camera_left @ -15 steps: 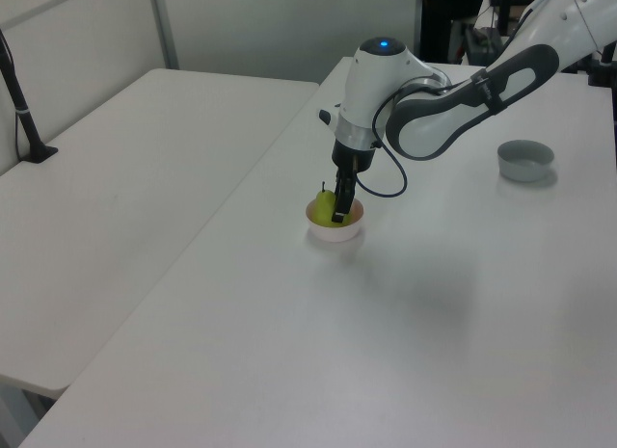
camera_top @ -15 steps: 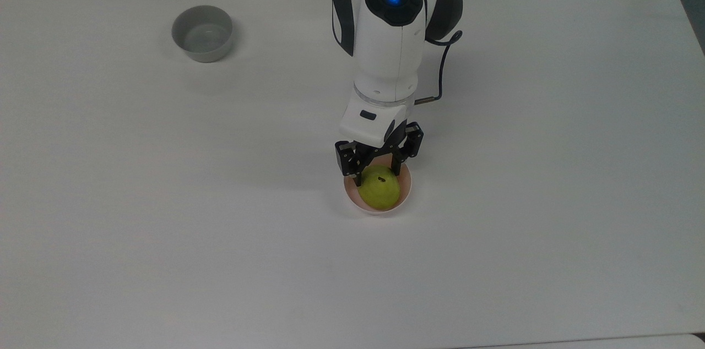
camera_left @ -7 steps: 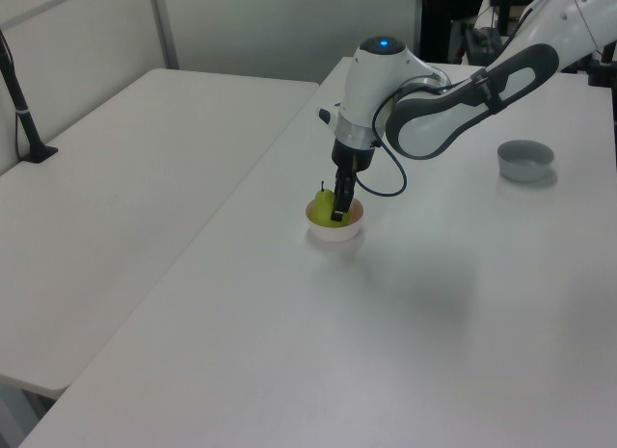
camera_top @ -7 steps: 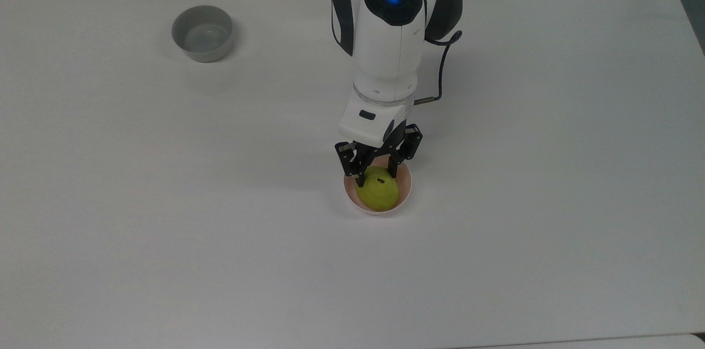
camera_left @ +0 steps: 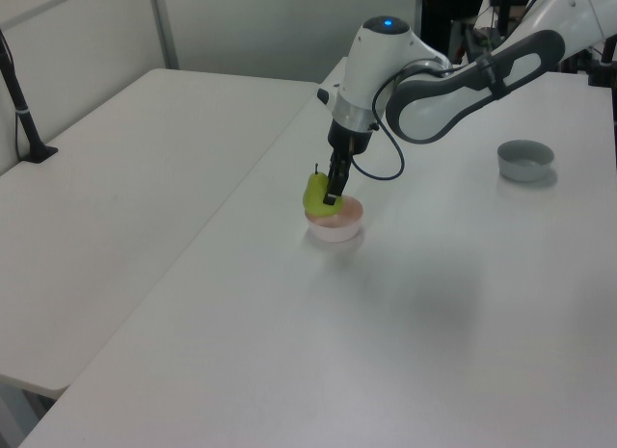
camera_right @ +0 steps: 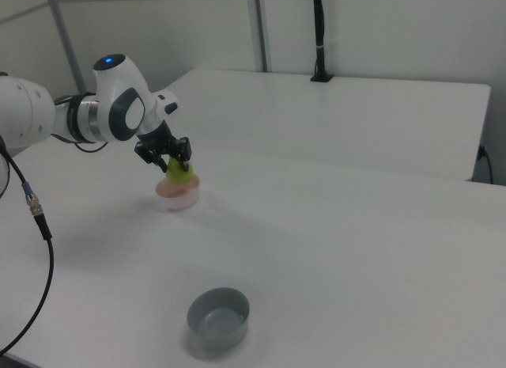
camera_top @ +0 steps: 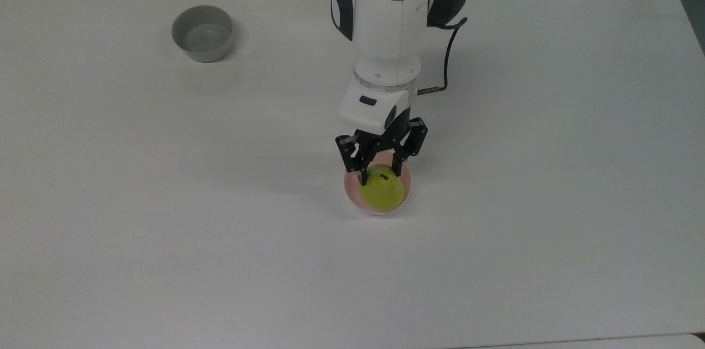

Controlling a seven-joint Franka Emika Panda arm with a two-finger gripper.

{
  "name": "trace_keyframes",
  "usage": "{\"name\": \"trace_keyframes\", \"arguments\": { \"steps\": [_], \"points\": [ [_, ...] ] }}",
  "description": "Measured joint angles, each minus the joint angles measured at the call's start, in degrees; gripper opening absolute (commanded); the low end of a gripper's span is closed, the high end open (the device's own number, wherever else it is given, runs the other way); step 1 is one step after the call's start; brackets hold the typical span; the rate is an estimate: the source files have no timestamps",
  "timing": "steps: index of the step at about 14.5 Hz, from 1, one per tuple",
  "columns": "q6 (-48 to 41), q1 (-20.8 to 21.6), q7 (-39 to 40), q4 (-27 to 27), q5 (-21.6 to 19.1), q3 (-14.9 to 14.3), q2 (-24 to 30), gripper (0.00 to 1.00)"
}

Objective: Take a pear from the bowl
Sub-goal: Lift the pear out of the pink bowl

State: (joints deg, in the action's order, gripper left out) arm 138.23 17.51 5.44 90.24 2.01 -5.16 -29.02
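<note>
The yellow-green pear (camera_top: 380,191) hangs just above the pale pink bowl (camera_top: 351,195), held at its wide lower part by my gripper (camera_top: 379,173), which is shut on it. In the left view the pear (camera_left: 315,191) is clear of the bowl (camera_left: 335,226), and my gripper (camera_left: 325,191) clasps it from above. The right view shows the pear (camera_right: 181,173) over the bowl (camera_right: 177,196) with the black fingers (camera_right: 164,164) around it.
A grey bowl (camera_top: 202,33) stands at the top view's upper left, far from the arm; it also appears as the grey bowl (camera_left: 525,160) and the grey bowl (camera_right: 218,314). A black cable (camera_top: 446,57) hangs by the wrist. White table (camera_top: 165,228) stretches all around.
The gripper has closed on the pear and risen, lifting the pear out of the pink bowl. The arm's wrist sits higher than before.
</note>
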Motion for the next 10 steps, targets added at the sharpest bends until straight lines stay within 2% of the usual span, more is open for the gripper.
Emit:
{"name": "trace_keyframes", "arguments": {
  "steps": [5,10],
  "points": [
    [-0.93,0.00,-1.52,-0.02,-0.05,0.20,2.92,0.00],
    [-10.24,-1.01,-1.68,-0.02,-0.05,0.20,8.03,0.00]
  ]
}}
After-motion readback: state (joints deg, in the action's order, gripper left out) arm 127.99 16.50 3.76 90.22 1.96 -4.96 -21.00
